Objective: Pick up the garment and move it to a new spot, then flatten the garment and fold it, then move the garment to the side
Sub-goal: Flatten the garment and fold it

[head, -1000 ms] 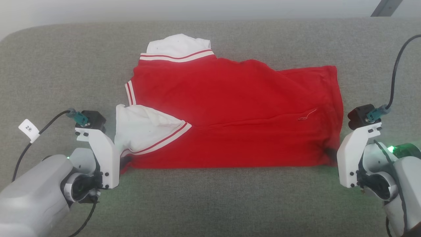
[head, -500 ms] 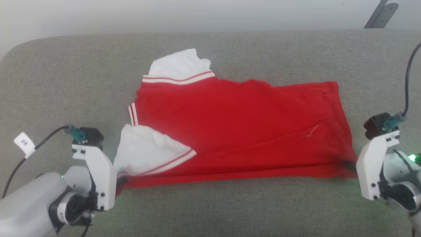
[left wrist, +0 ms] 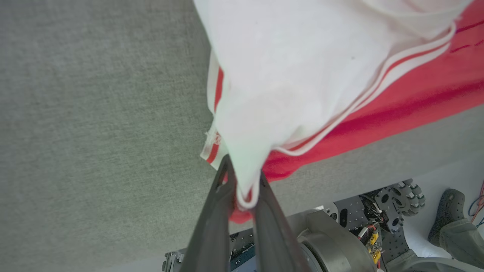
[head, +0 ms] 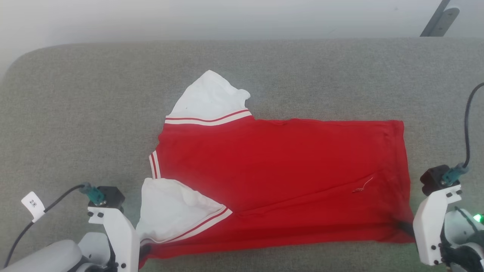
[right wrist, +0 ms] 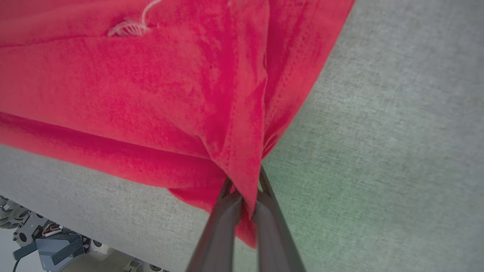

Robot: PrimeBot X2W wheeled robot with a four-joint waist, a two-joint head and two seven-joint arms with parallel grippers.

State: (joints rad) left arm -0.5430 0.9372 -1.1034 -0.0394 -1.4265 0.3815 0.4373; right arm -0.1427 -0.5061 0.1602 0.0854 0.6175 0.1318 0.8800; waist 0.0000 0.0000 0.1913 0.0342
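The garment [head: 280, 166], a red T-shirt with white sleeves, lies spread sideways on the grey cloth surface [head: 94, 113], collar end to the left and hem to the right. My left gripper [head: 143, 252] at the lower left is shut on the near shoulder corner, under the folded white sleeve [head: 170, 211]. In the left wrist view its fingers [left wrist: 242, 185] pinch white and red cloth of the garment [left wrist: 302, 68]. My right gripper [head: 406, 227] at the lower right is shut on the near hem corner. The right wrist view shows its fingers [right wrist: 244, 187] clamped on bunched red garment [right wrist: 151, 94].
The grey surface has a rounded far left corner and a pale wall behind it. A dark metal bracket [head: 440, 19] stands at the top right. Under the surface's near edge the left wrist view shows my wheeled base [left wrist: 378, 219].
Both grippers have drawn the garment's near edge toward me, and the far red edge has pulled out straight. The head camera has shifted too, so the whole scene sits lower.
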